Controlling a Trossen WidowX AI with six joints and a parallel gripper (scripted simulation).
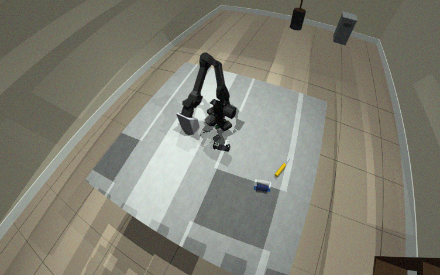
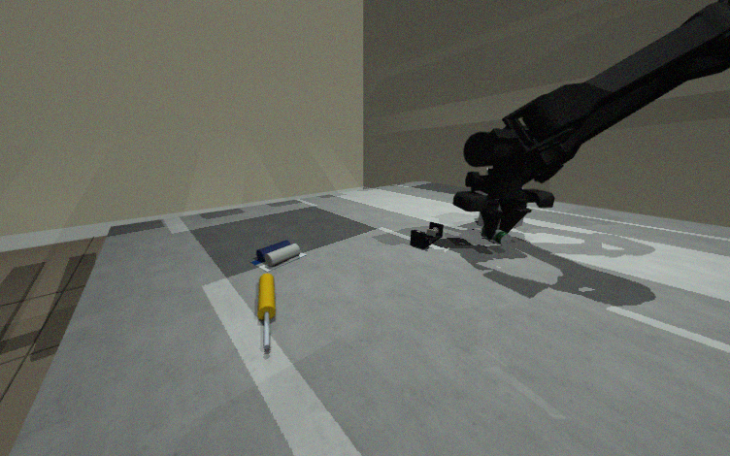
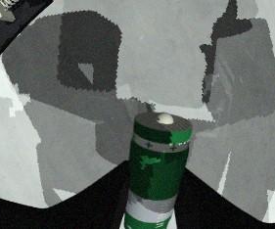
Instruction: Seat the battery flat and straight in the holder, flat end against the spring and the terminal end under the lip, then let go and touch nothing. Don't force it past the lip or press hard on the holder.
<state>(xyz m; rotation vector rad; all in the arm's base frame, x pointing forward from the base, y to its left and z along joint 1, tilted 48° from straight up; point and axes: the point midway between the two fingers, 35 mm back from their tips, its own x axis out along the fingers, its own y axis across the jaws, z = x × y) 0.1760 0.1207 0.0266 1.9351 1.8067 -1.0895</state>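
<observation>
My gripper [image 1: 217, 127] [image 2: 498, 235] [image 3: 153, 170] is shut on the green battery [image 2: 502, 234] [image 3: 159, 171], low at the mat. In the wrist view the battery's pale terminal nub points away from the fingers, towards the upper part of the view, and its other end runs out of the bottom edge. I cannot tell whether the battery touches the mat. The black holder [image 1: 221, 147] [image 2: 419, 239] [image 3: 21, 24] stands apart from the battery, with upright end walls; only its edge shows at the wrist view's top left. The holder looks empty.
A yellow screwdriver [image 1: 280, 169] [image 2: 266, 295] lies well beyond the holder. Near it a blue roll [image 1: 262, 188] and a white roll [image 2: 282, 254] lie side by side. A grey block [image 1: 188, 124] stands by the arm's base. Patchy shadows cross the grey surface.
</observation>
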